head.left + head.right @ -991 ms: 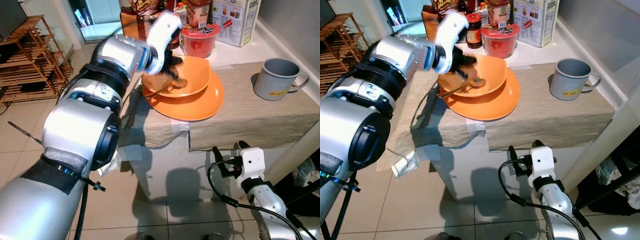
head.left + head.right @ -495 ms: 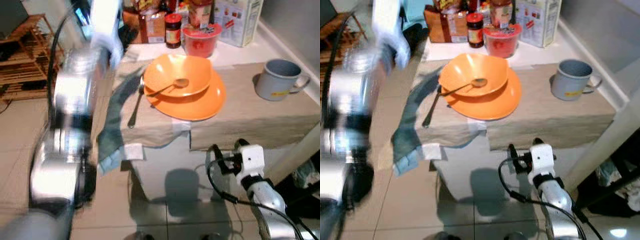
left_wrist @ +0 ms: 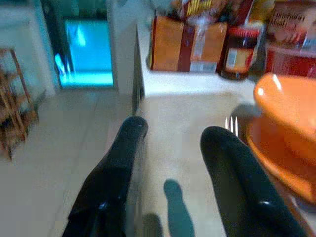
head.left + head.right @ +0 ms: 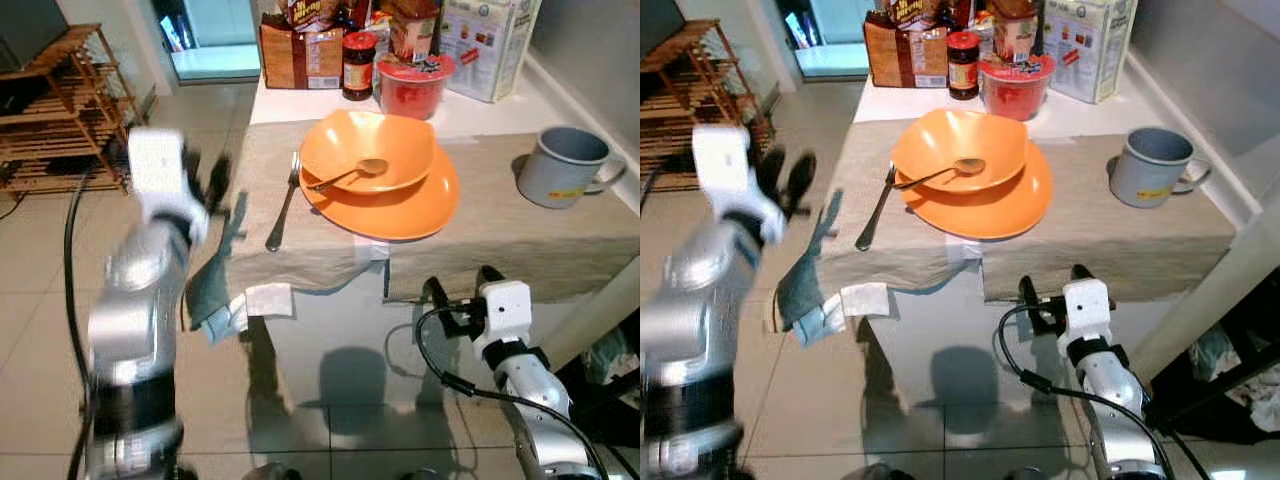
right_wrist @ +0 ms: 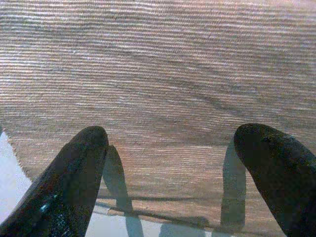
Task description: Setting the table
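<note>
Two grippers, both spread and empty: left gripper (image 4: 785,178) left of table (image 4: 1160,230), right gripper (image 4: 1050,290) below near edge. Fork (image 4: 875,210) left of orange plate (image 4: 1015,210); spoon (image 4: 945,172) in bowl (image 4: 940,145).

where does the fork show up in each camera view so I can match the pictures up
Left eye view: the fork lies on the beige cloth, just left of the orange plate.
Right eye view: the fork lies on the cloth, left of the plate.
Left wrist view: its tines show beside the plate's rim.
Right wrist view: cloth, no fork.
Shared landmark: the orange plate.
</note>
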Controlling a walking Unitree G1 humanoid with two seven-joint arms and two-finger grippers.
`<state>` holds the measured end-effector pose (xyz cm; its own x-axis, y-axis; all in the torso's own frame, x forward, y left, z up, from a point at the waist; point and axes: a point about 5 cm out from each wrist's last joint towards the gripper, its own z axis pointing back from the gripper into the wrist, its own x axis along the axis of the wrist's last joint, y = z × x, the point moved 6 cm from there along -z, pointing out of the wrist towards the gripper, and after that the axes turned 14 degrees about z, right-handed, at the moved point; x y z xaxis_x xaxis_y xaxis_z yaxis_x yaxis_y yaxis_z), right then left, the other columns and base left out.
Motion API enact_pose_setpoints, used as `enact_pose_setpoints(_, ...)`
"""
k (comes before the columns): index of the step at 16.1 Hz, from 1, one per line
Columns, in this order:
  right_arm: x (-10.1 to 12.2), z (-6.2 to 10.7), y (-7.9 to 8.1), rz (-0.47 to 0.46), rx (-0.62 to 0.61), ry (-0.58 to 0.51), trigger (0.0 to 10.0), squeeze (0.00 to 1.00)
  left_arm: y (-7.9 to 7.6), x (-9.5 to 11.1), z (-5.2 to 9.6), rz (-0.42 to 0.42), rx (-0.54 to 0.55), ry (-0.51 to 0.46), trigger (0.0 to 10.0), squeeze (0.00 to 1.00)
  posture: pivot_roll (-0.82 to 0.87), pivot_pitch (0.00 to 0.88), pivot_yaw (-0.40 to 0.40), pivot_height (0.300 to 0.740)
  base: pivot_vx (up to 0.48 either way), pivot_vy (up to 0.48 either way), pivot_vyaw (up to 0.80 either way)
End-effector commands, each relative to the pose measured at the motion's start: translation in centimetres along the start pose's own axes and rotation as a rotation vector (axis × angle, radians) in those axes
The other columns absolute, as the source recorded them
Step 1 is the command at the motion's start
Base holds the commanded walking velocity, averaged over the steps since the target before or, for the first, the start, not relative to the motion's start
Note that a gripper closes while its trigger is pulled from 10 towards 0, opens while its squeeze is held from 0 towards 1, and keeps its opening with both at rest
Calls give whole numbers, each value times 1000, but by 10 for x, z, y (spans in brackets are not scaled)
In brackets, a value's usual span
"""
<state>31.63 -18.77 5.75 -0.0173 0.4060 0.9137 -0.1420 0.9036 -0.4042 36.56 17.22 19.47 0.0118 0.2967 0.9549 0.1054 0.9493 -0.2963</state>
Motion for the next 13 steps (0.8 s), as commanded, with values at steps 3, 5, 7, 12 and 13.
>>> enact_pose_setpoints(3,7,-7,-3,17,0,-29,10000,0,-5,-28,16,17,27,53,10000,1000,-60,0,69,740,0,0,0)
enact_pose_setpoints(5,6,-7,-5,19,-1,-29,10000,0,-4,-34,18,24,53,57,10000,1000,-59,0,64,740,0,0,0)
enact_pose_setpoints(7,6,-8,-5,20,0,-29,10000,0,-7,-34,20,11,54,48,10000,1000,-61,0,55,740,0,0,0)
enact_pose_setpoints(12,5,-6,-5,24,-1,-28,10000,0,-10,-52,16,-10,59,120,10000,573,-69,0,60,740,0,0,0)
enact_pose_setpoints(13,5,-5,-6,24,-2,-27,10000,0,-6,-55,14,-14,77,133,10000,0,-72,0,60,740,0,0,0)
